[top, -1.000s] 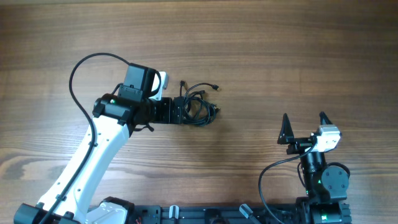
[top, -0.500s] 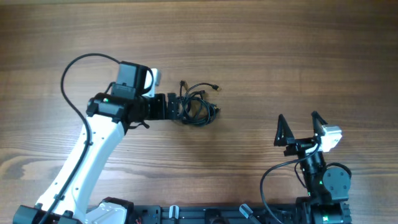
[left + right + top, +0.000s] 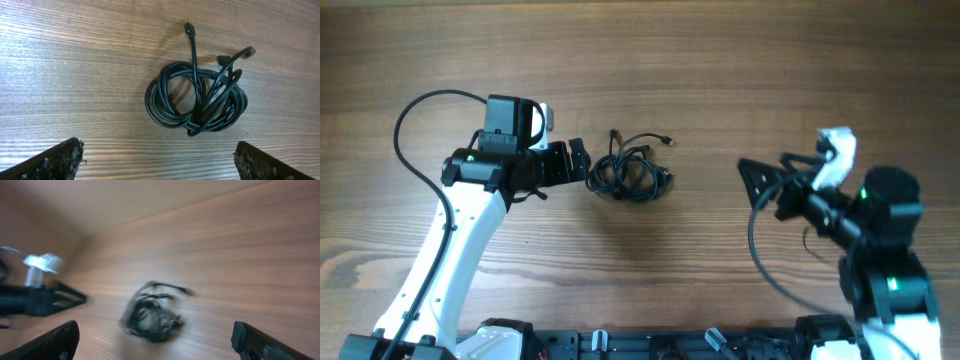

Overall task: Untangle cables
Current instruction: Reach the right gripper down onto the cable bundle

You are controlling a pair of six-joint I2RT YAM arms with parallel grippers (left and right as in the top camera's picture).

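The cables lie as one knotted black bundle in the middle of the wooden table, with plug ends sticking out at its far side. My left gripper stands open just left of the bundle, apart from it. In the left wrist view the cables sit ahead of the left gripper, nothing between its fingers. My right gripper is open, raised to the right of the bundle and pointing at it. The right wrist view is blurred; the cables show beyond the empty right gripper.
The left arm's own thick black wire loops out to the left. The left arm's gripper shows at the left of the right wrist view. The arm bases run along the table's near edge.
My left gripper has backed away to the left, off the bundle, which stays put. My right arm has risen and swung left, its open gripper now facing the cables.
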